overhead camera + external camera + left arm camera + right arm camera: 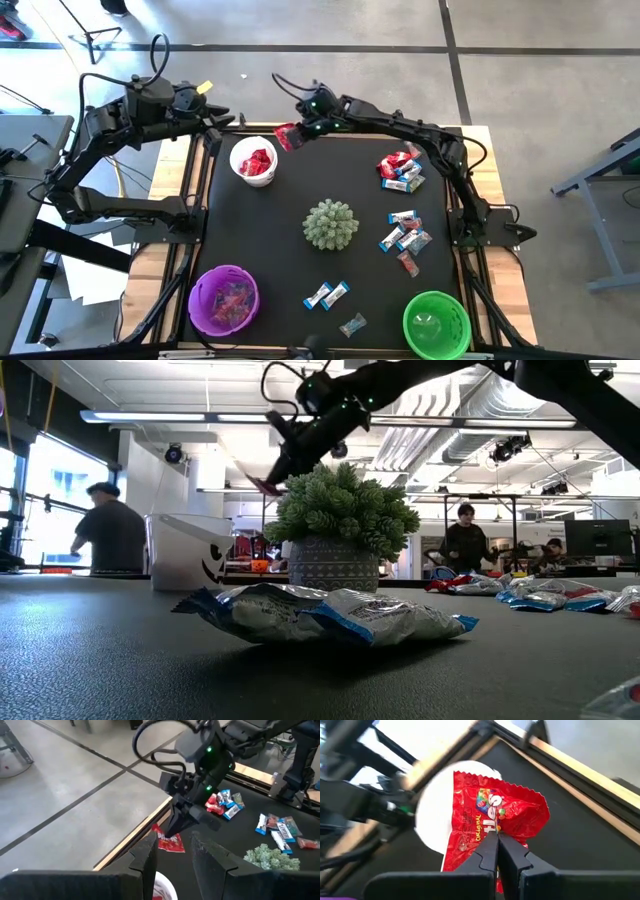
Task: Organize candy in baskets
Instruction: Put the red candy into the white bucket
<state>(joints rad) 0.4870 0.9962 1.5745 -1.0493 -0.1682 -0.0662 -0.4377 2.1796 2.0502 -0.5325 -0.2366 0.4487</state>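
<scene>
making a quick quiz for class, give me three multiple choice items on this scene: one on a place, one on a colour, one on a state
1. Where is the spiky green ball?
A. mid-table
B. inside the purple basket
C. off the table

2. What colour is the candy packet in the right pincer?
A. blue
B. red
C. clear

3. How are the right pincer's fingers?
A. wide open, empty
B. shut on the packet
C. out of sight

Answers: 1 A, the high view shows it at the mat's centre. 2 B, its wrapper is red. 3 B, the right wrist view shows the fingers pinching the packet.
</scene>
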